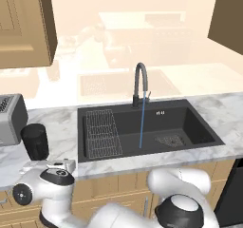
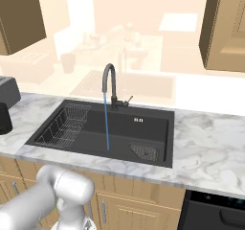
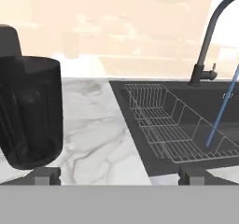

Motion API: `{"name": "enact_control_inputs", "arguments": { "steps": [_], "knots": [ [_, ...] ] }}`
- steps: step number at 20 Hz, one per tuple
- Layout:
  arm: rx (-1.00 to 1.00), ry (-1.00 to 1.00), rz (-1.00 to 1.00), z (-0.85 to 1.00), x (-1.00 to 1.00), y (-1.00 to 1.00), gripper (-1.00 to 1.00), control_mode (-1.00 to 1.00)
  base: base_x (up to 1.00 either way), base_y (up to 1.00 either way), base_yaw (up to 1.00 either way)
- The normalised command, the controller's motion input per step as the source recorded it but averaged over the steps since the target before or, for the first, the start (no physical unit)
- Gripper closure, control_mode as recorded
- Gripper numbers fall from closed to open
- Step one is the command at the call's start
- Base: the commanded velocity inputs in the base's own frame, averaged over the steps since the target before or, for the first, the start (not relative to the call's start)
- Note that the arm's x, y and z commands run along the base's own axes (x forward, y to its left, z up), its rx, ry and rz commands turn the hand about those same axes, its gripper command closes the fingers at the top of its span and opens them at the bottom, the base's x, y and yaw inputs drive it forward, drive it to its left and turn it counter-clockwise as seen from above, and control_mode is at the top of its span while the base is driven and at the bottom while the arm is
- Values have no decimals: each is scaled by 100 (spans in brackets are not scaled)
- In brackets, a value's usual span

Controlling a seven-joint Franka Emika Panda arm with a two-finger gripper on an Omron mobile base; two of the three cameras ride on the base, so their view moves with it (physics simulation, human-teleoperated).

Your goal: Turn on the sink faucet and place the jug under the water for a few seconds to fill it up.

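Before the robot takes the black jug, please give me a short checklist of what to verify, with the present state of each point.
1. Water runs from the sink faucet into the sink: ok.
2. Jug stands upright on the counter, left of the sink: ok.
3. Tool is open: ok.
4. Jug lies between the tool's fingers: not ok, it sits by the left finger in the hand view.
5. Jug's handle side is known: cannot tell.
6. Toaster is apart from the jug: ok, but close behind it.
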Motion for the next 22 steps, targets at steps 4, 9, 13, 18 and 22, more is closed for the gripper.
{"name": "enact_control_inputs", "arguments": {
  "steps": [4, 9, 13, 18, 22],
  "knots": [
    [0, -36, 2, 0, -19, -4, -100, -100, 0, 0, 0],
    [0, -27, 4, 0, 0, -1, -100, -100, 0, 0, 0],
    [0, -16, 4, 0, 1, 0, -100, -100, 0, 0, 0],
    [0, -7, 5, 0, 11, 0, -100, -100, 0, 0, 0],
    [0, 0, 8, 0, 17, 0, -100, -100, 0, 0, 0]
  ]
}}
